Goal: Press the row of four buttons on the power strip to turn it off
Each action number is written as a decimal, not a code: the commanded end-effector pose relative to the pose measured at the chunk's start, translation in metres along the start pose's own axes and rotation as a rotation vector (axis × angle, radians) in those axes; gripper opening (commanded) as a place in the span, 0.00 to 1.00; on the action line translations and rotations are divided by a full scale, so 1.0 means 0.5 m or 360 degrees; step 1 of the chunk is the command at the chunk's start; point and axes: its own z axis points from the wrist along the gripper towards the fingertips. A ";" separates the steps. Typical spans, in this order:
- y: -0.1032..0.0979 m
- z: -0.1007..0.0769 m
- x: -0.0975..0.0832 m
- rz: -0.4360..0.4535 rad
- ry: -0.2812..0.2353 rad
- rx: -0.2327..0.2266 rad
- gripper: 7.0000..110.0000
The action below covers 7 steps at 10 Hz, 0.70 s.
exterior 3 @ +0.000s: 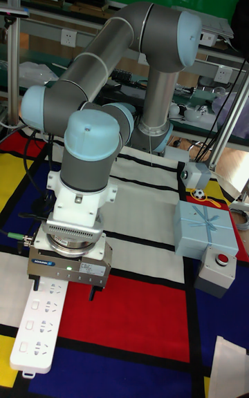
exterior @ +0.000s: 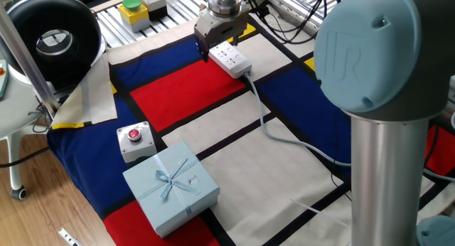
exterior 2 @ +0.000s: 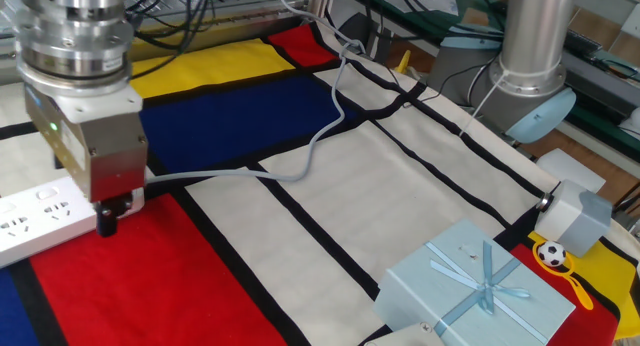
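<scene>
A grey two-finger gripper [exterior 2: 107, 218] hangs over the cord end of the long white plastic power strip [exterior: 229, 59], which lies on the red, blue and yellow patterned cloth [exterior: 178, 89]. Whether its fingers are spread cannot be told. The pressing step looks underway; the next move likely needs realignment above the buttons.

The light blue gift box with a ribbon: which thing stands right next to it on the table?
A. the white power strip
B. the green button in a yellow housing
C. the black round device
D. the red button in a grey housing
D: the red button in its grey housing sits directly beside the gift box, while the power strip lies far off under the gripper.
</scene>
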 end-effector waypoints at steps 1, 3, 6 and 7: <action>0.006 0.011 0.021 0.0037 0.0019 -0.0031 0.15; 0.004 0.019 0.012 0.0028 0.0009 -0.0034 0.15; -0.002 0.026 0.012 0.0032 0.0013 -0.0022 0.15; -0.002 0.028 0.013 0.0032 0.0014 -0.0027 0.15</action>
